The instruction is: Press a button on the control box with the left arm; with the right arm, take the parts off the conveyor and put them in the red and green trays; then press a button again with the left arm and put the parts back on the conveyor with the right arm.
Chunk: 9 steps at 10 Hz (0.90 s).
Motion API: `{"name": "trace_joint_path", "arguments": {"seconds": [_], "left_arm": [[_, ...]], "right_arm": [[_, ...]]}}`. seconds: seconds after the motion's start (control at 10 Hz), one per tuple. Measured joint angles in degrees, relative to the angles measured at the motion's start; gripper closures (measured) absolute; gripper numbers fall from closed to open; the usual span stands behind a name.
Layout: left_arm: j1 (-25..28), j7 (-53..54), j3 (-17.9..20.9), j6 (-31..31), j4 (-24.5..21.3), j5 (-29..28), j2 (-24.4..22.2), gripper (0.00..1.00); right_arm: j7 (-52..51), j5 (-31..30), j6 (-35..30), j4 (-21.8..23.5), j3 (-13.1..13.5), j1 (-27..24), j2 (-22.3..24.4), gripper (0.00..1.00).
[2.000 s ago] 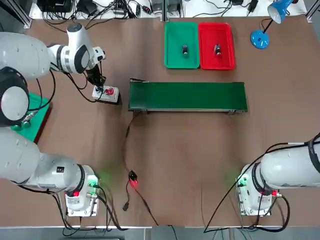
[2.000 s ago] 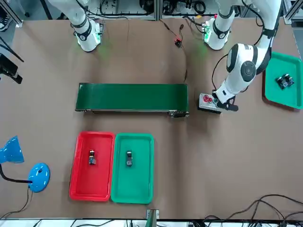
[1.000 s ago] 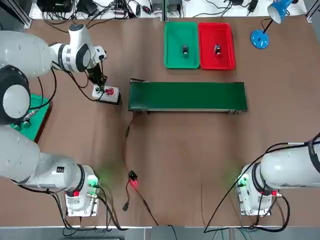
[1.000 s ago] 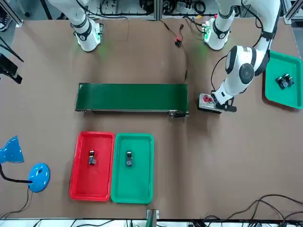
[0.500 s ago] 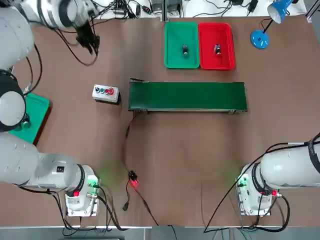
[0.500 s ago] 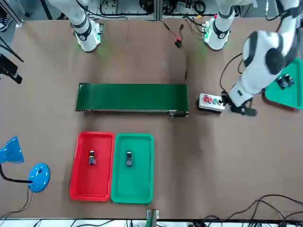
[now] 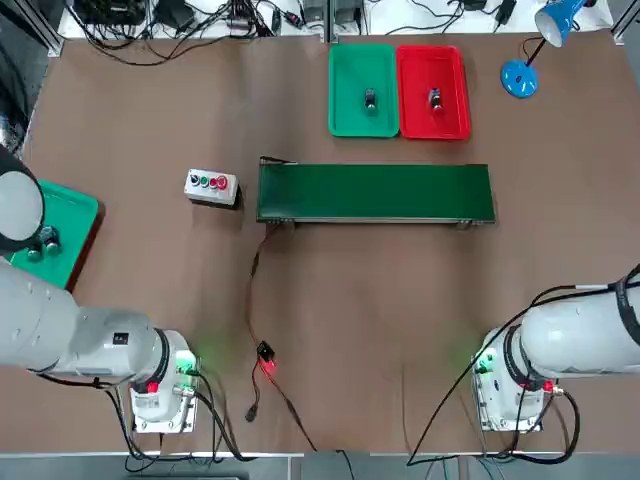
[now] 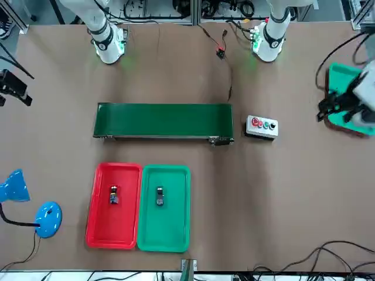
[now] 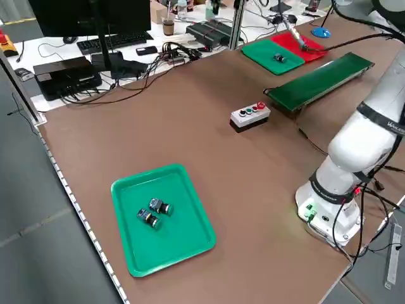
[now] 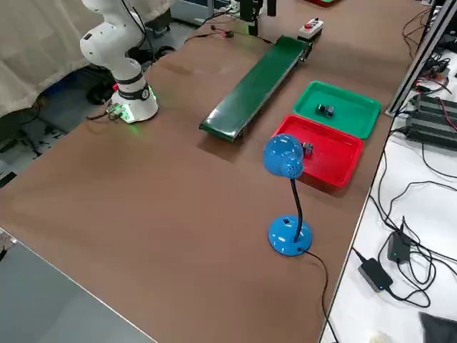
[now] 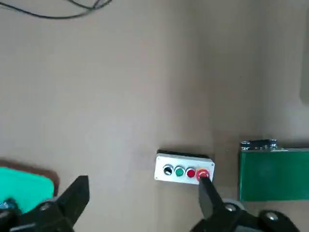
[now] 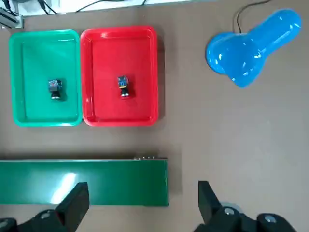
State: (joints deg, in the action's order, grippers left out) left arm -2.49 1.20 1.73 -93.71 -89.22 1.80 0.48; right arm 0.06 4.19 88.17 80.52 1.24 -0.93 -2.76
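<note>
Top view, entries taken from left to right. A separate green tray [image 7: 62, 240] is set at the table's far left edge with two small parts in it, outside the working lane. The control box [image 7: 211, 187] is placed just beside the conveyor's left end, apart from it, its row of buttons facing up, presumably so that it can be reached by the left arm alone. The left gripper [image 11: 140, 193] is seen from its wrist camera well above the box, fingers spread wide and nothing held between them; no button is being touched. The conveyor [image 7: 375, 192] is laid across the table's middle, its belt bare of parts. A cable with a red-lit module [image 7: 266, 362] is run from the belt's left end toward the robot. Beyond the belt, the green tray [image 7: 345, 118] and the red tray [image 7: 452, 118] are set side by side and touching, one small part [image 7: 369, 98] in the green and one part [image 7: 434, 98] in the red, so the sorting is judged complete. The right gripper [image 12: 140, 195] is held high over the belt's right end, fingers parted and empty. A blue desk lamp [image 7: 523, 72] is stood at the far right corner.
</note>
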Motion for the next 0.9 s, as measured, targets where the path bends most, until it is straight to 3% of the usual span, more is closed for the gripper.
{"name": "trace_joint_path", "arguments": {"seconds": [0.4, 0.9], "left_arm": [[0.1, 2.0, 1.3, 4.6, 0.6, 0.0, -3.0, 0.0], [-0.1, 2.2, 1.2, 4.0, 0.5, 0.0, -0.1, 0.0]], "right_arm": [[0.5, 0.4, 14.5, 1.6, -0.2, 6.2, -12.0, 0.0], [0.6, 1.9, 32.2, 1.9, 0.1, 6.3, -28.8, 0.0]]}}
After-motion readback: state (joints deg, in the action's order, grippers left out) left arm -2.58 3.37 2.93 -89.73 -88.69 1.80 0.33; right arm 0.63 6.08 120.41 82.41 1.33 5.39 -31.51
